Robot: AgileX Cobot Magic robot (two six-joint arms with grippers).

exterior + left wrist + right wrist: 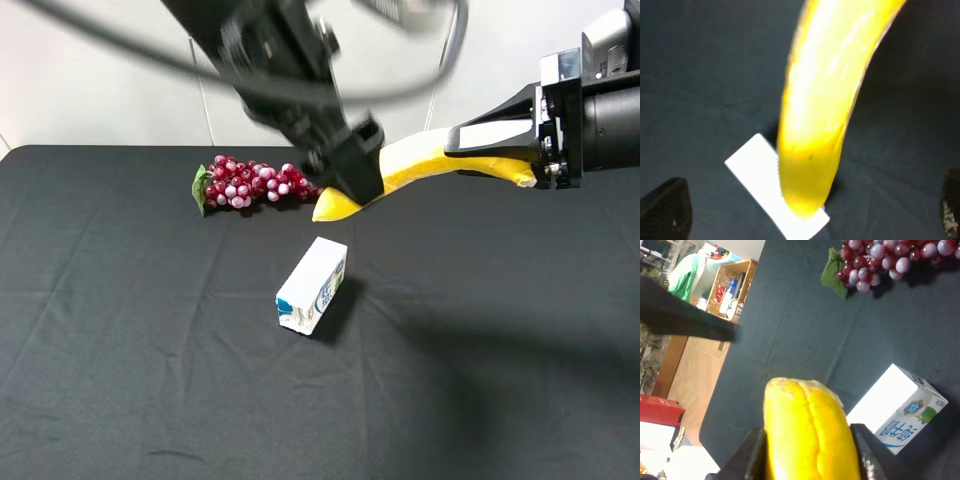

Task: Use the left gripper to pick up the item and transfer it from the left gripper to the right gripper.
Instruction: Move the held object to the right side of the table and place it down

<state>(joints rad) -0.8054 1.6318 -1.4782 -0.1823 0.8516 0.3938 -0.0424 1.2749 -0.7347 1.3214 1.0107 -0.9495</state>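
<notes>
The yellow banana hangs in the air above the black table, stem end to the right. My right gripper is shut on its right half, a pale finger lying over it. In the right wrist view the banana sits clamped between both fingers of the right gripper. My left gripper is at the banana's left half. In the left wrist view its black jaw tips stand far apart on either side of the banana without touching it, so the left gripper is open.
A white-and-blue carton lies on the table below the banana, also in the right wrist view. A red grape bunch with a green leaf lies behind it to the left. A wicker basket stands off the table.
</notes>
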